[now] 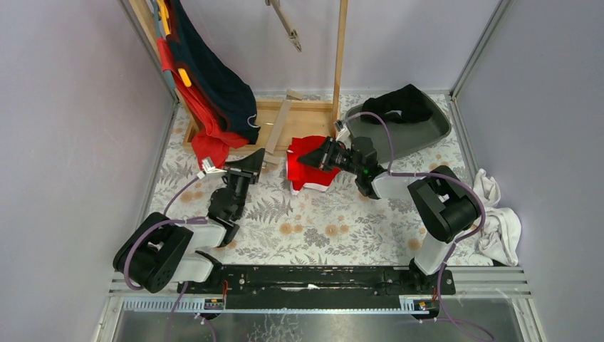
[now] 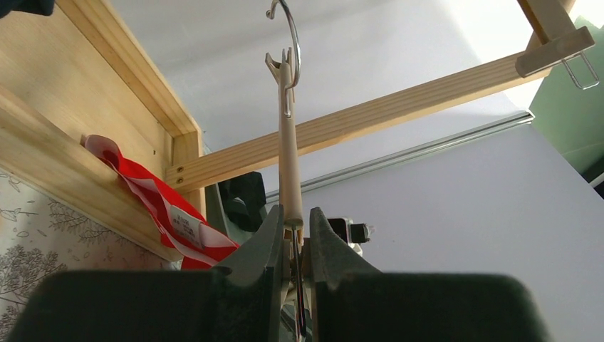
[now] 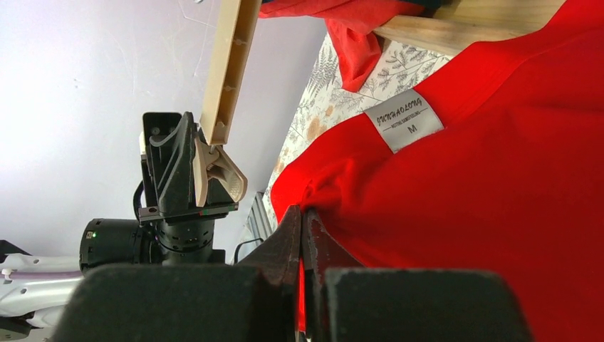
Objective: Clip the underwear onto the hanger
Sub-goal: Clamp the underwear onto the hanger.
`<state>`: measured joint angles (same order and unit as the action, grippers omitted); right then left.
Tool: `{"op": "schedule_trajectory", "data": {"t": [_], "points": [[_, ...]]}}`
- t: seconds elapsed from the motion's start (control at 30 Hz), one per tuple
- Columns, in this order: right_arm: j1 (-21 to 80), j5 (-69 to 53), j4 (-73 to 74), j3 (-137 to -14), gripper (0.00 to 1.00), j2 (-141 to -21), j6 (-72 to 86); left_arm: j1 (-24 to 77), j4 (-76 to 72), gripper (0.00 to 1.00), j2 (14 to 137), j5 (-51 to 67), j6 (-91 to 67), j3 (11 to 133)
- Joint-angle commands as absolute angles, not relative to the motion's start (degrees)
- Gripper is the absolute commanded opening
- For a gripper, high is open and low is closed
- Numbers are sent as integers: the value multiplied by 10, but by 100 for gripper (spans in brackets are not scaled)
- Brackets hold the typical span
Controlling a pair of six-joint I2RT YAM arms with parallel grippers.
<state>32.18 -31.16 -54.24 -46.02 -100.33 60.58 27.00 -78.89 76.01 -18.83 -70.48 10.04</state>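
The left gripper clamps tightly the lower end of the beige hanger, which leans toward one o'clock; at its three o'clock the red underwear hangs above the flowered table; the right gripper pinches its edge, fingers pressed together.

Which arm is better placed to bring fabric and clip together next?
Right. The right gripper is shut on the red underwear at its edge, close beside the hanger clip. The left gripper is shut on the hanger, propping it up, so it should probably just hold steady.
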Motion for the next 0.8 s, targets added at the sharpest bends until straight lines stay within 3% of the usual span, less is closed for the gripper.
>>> {"op": "schedule_trajectory", "data": {"t": [0.0, 0.77], "points": [[323, -326, -558, -492, 0, -968, 613, 281, -840, 0, 756, -194, -697, 117], [346, -315, -568, -531, 0, -981, 670, 307, -841, 0, 776, -247, -665, 129]]}}
